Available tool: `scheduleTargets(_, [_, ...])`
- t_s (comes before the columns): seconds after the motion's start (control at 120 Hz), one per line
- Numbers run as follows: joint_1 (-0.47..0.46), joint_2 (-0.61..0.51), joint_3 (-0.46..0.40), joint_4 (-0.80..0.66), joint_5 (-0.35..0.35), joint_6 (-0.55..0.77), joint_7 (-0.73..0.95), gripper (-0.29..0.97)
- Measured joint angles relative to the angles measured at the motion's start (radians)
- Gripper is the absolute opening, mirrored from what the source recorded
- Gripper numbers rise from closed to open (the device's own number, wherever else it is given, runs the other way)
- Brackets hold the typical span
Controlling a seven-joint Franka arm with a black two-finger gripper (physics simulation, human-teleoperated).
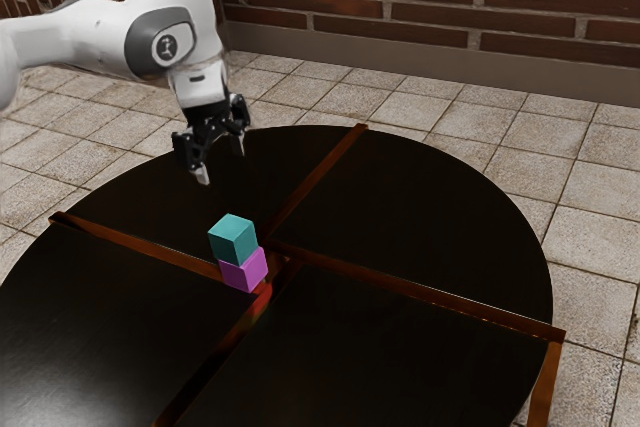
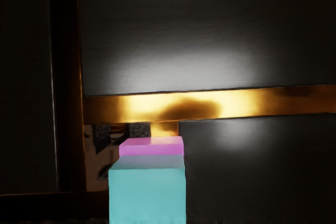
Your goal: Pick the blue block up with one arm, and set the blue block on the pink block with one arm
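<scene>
Blue block (image 1: 232, 238) sits right on top of the pink block (image 1: 246, 270), a bit turned, so the corners do not line up. Both are near the middle of the round dark worktop (image 1: 420, 217), just beside the spot where the brown strips (image 1: 320, 172) cross. The claw (image 1: 213, 147) hangs up in the air, well apart from the blocks, toward the exterior view's left. Its two fingers are spread wide and hold nothing. I think the blue block is small, hard and light, with flat smooth sides. A good place to hold it would be two flat sides across from each other, near the middle. The stacking job looks done.
</scene>
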Motion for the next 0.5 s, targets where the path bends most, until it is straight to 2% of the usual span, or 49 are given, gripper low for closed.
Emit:
scheduleTargets(0.15, [-0.034, -0.072, 0.040, 0.064, -0.018, -0.129, -0.053, 0.68])
scheduleTargets(0.225, [-0.134, -0.085, 0.150, 0.117, -0.021, -0.220, -0.104, 0.68])
scheduleTargets(0.283, [-0.160, -0.108, 0.183, 0.138, -0.016, -0.277, -0.159, 0.68])
scheduleTargets(0.5, [-0.125, -0.148, 0.173, 0.234, -0.009, -0.390, -0.324, 0.68])
